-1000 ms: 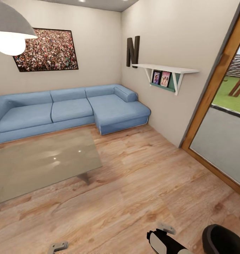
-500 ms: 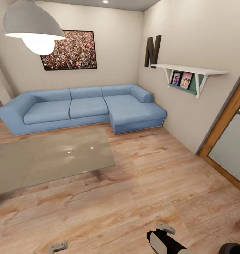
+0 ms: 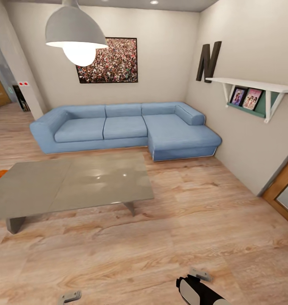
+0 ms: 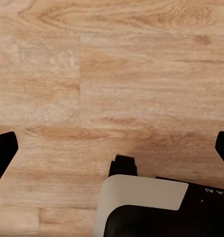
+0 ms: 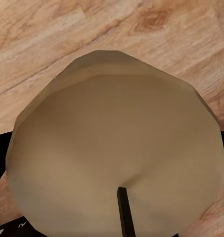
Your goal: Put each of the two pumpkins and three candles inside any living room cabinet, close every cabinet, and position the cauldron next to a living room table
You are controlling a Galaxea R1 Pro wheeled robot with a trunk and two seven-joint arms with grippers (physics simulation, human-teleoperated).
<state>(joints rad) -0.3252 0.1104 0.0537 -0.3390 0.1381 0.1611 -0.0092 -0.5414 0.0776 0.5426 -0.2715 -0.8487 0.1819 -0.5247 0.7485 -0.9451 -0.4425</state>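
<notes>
Between the right end effector's [image 5: 116, 217] fingers sits a candle [image 5: 116, 148]; left end effector [image 4: 112, 153] spread

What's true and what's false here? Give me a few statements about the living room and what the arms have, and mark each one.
1. A blue corner sofa stands against the far walls. True.
2. The glass-topped table lies between the robot and the sofa. True.
3. The right wrist view looks straight onto a pumpkin. False: it is an off-white candle with a dark wick, seen close up over the wood floor.
4. The left gripper is closed on a candle. False: its fingers are spread wide with nothing but floor between them.
5. The big letter on the wall is an M. False: it is a dark letter N.
6. A small orange thing, perhaps a pumpkin, sits on the floor past the table's left end. True.
</notes>
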